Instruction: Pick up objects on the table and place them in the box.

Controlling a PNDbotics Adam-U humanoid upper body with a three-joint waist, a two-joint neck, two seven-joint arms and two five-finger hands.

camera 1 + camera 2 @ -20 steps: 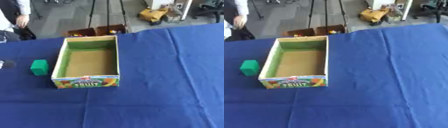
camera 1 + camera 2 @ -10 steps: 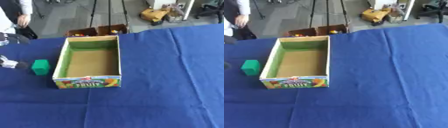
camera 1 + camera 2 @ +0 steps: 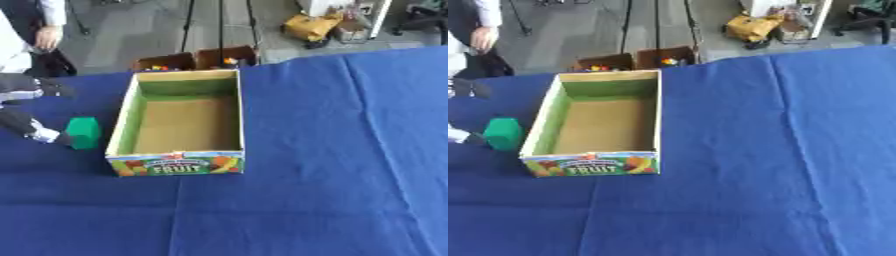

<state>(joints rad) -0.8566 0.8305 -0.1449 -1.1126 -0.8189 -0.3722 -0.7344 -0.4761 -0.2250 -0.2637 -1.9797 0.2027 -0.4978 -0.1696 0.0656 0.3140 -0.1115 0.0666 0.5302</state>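
Reaching in from the view's left edge, the left hand [image 3: 33, 131] is the only robot hand in sight, and it sits at the left flank of the green block [image 3: 84, 133]. One dark finger with a pale tip lies low, its end just beside the block's lower left side or perhaps touching it; I cannot tell which. A second dark part of the hand [image 3: 35, 87] hangs higher and further back, so the hand appears spread, with fingers apart and nothing held between them. The block therefore lies to the hand's right, within the span of those two parts.

Moving right, the green block stands on the blue table [image 3: 332, 150], just beside the left wall of the box [image 3: 125, 122] but outside it. It looks slightly taller than wide (though its edges are soft here, so its long axis is uncertain). A narrow strip of blue cloth shows between block and wall in the left eye view.

Further right, the box is open-topped, with green inner walls, a bare brown floor and a fruit label on its near face. Nothing is inside yet.

The right hand shows in neither view, so the left is plainly nearer. My judgement: closing on the block, lifting, then carrying it right over the wall.
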